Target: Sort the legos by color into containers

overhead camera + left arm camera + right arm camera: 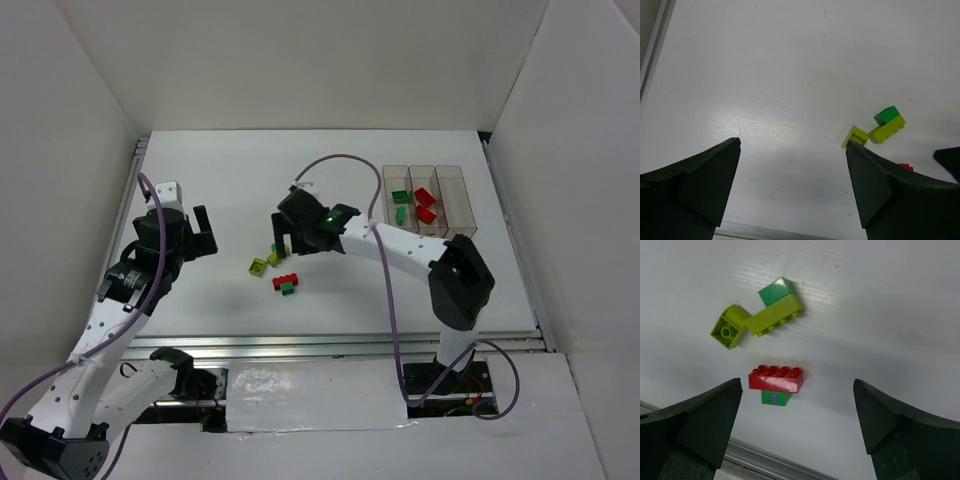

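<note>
The left tool (203,232) hung above the left part of the white surface (230,170), its dark fingers (705,175) spread wide with nothing between them. Right of it, near the middle of the surface, lay the loose legos. There was a small yellow-green brick (730,327) tipped on its side, with a longer yellow-green brick (775,315) just beside it. A dark green brick (775,291) touched that longer brick's far end. Nearer the arms a red brick (776,379) lay on its side, joined to a green brick (774,399) marked with a "3". The right tool (796,384) hovered directly over this group, jaws fully apart and holding nothing, with the red brick lying between its fingers in the wrist view. Far to the right stood the containers (452,200), three clear bins side by side. The leftmost held two green bricks (400,197) and the middle one held two red bricks (426,198).
</note>
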Motion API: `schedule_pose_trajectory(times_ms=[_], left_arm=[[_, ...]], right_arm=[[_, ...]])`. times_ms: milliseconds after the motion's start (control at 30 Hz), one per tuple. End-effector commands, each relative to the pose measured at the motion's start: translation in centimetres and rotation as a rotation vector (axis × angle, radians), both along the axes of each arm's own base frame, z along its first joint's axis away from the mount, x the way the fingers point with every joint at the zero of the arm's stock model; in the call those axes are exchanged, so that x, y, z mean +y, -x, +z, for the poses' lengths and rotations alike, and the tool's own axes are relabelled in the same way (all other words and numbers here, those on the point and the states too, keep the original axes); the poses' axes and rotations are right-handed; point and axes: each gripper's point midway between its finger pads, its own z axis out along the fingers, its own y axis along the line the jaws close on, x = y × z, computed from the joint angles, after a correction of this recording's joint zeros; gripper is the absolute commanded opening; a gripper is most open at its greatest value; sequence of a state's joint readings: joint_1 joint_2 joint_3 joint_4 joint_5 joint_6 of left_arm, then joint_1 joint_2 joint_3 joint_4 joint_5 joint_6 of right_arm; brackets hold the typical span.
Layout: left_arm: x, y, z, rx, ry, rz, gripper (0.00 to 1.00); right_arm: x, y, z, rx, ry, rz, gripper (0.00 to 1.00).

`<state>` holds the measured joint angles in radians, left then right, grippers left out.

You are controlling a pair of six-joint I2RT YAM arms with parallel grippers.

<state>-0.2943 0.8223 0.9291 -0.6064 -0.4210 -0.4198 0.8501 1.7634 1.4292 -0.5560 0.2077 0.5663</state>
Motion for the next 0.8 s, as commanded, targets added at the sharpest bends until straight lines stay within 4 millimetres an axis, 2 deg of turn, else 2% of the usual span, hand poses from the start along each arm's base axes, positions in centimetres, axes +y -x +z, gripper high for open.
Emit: schedule_pose_trajectory(times_ms=[0, 67, 200, 367, 467, 600, 767], left_arm=[[0.3, -0.3, 0.9, -0.036, 0.004, 0.015, 1.0], [0.2, -0.2, 0.9, -0.037, 0.005, 0.011, 0.99], [0.2, -0.2, 1.0, -0.041, 0.007, 0.009, 0.99], [0.1, -0.1, 1.1, -0.044, 0.009, 0.003, 0.99], [0.1, -0.1, 1.2, -0.046, 0.011, -0.002, 1.0], [-0.1, -0.2, 1.1, -0.043, 0.012, -0.011, 1.0], [-0.3, -0.2, 1.0, -0.041, 0.014, -0.021, 1.0]], right_arm=[[2.0, 0.6, -1.0, -0.006, 0.072, -0.054, 1.0], [3.1, 0.9, -2.4, 0.013, 0.107, -0.045, 1.0], [4.6, 3.4, -3.9, 0.026, 0.128, -0.008, 1.0], [4.4, 5.5, -5.4, 0.035, 0.179, -0.013, 0.99], [4.3, 6.7, -6.2, 0.046, 0.181, 0.001, 0.93], [4.4, 7.2, -7.0, 0.055, 0.166, 0.007, 0.83], [5.0, 7.2, -8.2, 0.063, 0.172, 0.049, 0.77]])
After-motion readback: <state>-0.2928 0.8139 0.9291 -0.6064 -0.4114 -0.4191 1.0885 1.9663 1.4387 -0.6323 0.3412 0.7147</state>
